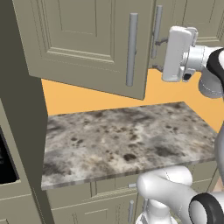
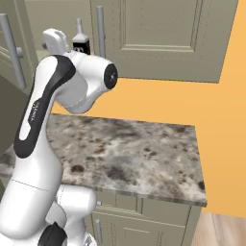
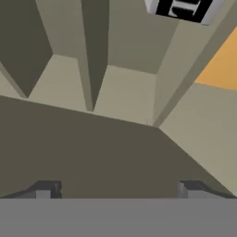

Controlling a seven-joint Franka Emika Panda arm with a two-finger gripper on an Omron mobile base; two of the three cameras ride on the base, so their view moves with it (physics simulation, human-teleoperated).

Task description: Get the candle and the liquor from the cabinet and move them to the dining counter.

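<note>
The liquor (image 2: 81,44) is a clear bottle with a black label, standing in the open cabinet (image 1: 87,39) just behind my arm. In the hand view the liquor (image 3: 184,8) shows at the top edge, on the cabinet's shelf (image 3: 125,95). My gripper (image 3: 119,190) is open and empty, its two dark fingertips wide apart, pointing into the cabinet short of the bottle. From the left base view the gripper (image 1: 176,54) hangs at the cabinet's opening, beside the swung-out door. The candle is hidden. The dining counter is out of view.
A marble worktop (image 1: 122,140) against an orange wall lies below the cabinet, with drawers under it. The open door's bar handle (image 1: 131,48) juts out left of my hand. A closed cabinet door (image 2: 163,33) stands to the right. Horizontal shelves split the cabinet.
</note>
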